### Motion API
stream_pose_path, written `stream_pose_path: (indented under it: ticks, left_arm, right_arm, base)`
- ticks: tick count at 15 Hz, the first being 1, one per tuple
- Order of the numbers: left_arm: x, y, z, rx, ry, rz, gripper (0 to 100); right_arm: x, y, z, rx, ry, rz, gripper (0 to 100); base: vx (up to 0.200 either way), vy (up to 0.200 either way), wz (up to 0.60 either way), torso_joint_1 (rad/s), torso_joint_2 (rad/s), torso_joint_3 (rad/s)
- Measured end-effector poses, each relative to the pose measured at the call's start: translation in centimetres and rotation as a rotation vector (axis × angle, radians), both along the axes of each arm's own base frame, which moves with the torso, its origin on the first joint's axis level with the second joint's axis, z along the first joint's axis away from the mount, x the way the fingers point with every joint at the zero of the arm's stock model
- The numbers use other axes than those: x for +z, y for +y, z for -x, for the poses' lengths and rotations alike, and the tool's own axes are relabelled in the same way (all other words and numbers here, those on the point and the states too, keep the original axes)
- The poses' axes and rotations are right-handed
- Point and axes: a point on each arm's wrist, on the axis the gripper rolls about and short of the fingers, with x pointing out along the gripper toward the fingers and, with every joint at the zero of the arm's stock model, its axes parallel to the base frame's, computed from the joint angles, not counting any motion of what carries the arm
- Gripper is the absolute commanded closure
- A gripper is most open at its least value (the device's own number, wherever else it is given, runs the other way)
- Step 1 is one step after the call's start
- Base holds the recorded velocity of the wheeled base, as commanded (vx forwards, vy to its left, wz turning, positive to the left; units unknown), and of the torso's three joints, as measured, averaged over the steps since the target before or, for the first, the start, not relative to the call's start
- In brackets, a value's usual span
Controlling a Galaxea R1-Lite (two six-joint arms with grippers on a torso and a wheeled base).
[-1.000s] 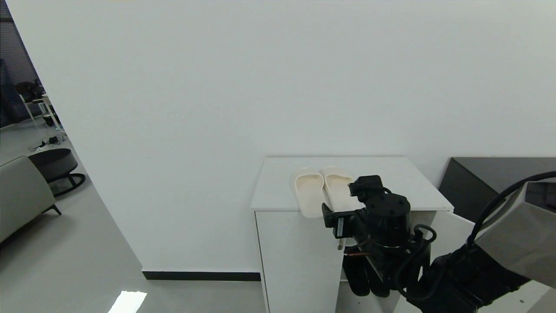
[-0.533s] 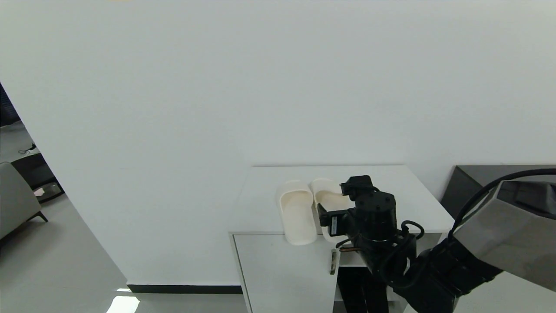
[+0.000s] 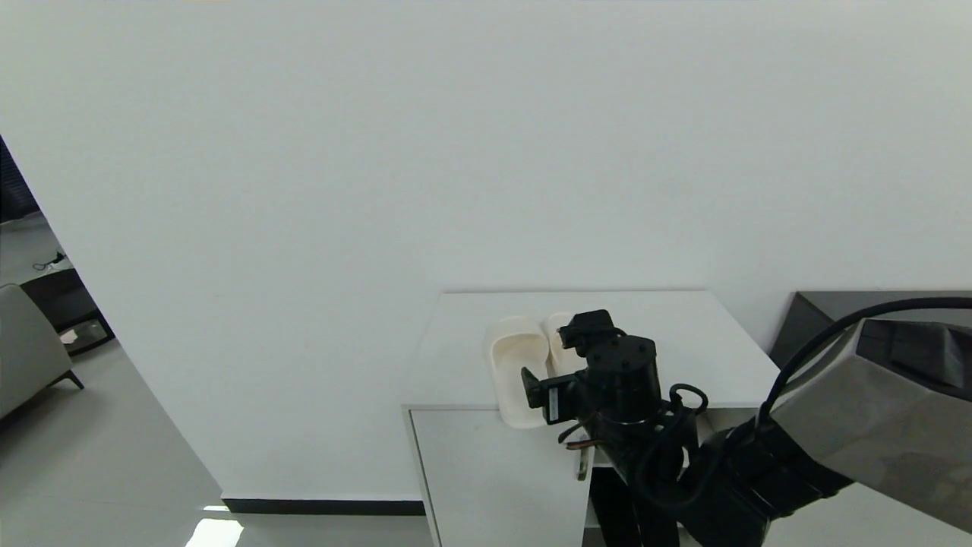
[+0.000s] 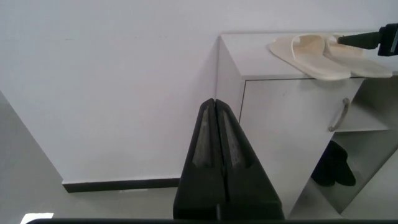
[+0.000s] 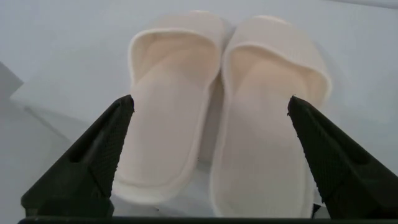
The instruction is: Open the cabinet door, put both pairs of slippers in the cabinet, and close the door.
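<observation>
Right gripper (image 5: pixel 210 102) hovers at the cabinet (image 4: pixel 280 118) top, fingers (image 5: pixel 93 162) spread wide, one off each outer side of the cream slippers (image 5: pixel 168 118). The pair lies side by side, heels over the front edge. Left gripper (image 4: pixel 215 109) hangs low, well apart from the cabinet, fingers pressed together on nothing. Black slippers (image 4: pixel 333 167) sit inside the open lower compartment.

A pair of cream slippers (image 5: pixel 249 124) lies side by side, touching, on a white cabinet top (image 5: pixel 62 37). The right gripper (image 5: pixel 210 101) is spread wide, its two black fingers (image 5: pixel 93 162) flanking the pair's near ends.
</observation>
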Motion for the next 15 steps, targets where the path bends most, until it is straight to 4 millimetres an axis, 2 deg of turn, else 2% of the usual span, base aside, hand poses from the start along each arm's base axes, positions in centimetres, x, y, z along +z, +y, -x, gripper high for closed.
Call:
stream_pose_path:
  ticks: [8,15]
  left_arm:
    - [0.0,0.0,0.0,0.001,0.0,0.001,100]
    - [0.0,0.0,0.0,0.001,0.0,0.0,100]
  right_arm:
    - [-1.3,2.2,-3.7,-0.024,0.002,0.004,0]
    - [-2.3,2.1,-6.5,-0.058,0.014,0.021,0]
  base:
    - [0.0,0.0,0.0,0.0,0.0,0.0]
    - [0.0,0.0,0.0,0.0,0.0,0.0]
